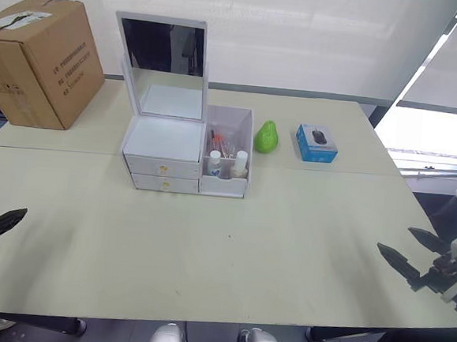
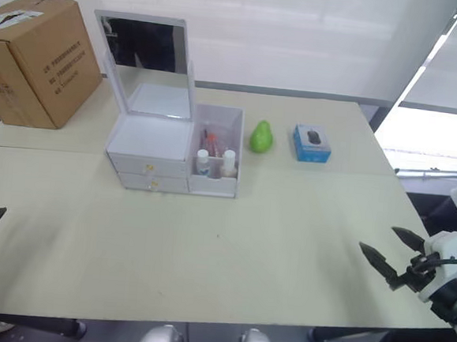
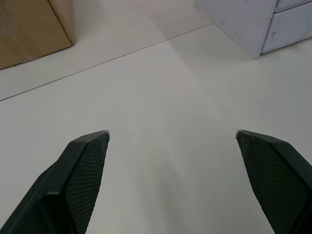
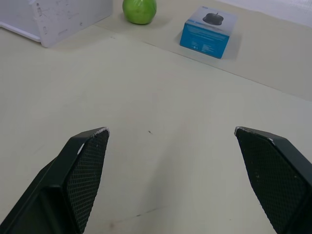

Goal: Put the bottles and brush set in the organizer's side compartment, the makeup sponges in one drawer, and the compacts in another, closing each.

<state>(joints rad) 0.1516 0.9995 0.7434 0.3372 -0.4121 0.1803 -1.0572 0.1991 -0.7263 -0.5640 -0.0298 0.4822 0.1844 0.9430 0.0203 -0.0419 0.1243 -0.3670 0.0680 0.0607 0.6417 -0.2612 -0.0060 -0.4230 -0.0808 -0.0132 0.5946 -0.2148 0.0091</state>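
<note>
Both grippers hover above the table [image 1: 230, 250], well apart from each other. Left gripper [image 3: 171, 139]: fingers spread wide, nothing between them, positioned over bare tabletop at the left edge. Right gripper [image 4: 170, 134]: fingers likewise spread wide and holding nothing, positioned over bare tabletop at the right edge.

At the centre of the table, toward the far side, stands the white organizer [image 1: 187, 148]. Its mirrored lid [image 1: 162, 67] is raised upright. 2 drawers [image 1: 163, 175] on the front are pushed in, stacked 1 above the other. Its side compartment [image 1: 228, 147], on the right, contains 2 white-capped bottles [image 1: 227, 164] at the front; behind them are slender items too small to identify.

Right of the organizer lie a green pear-shaped object [image 1: 266, 136] and a blue box [image 1: 316, 143] picturing a computer mouse. A cardboard box [image 1: 41, 59] occupies the far-left corner.
</note>
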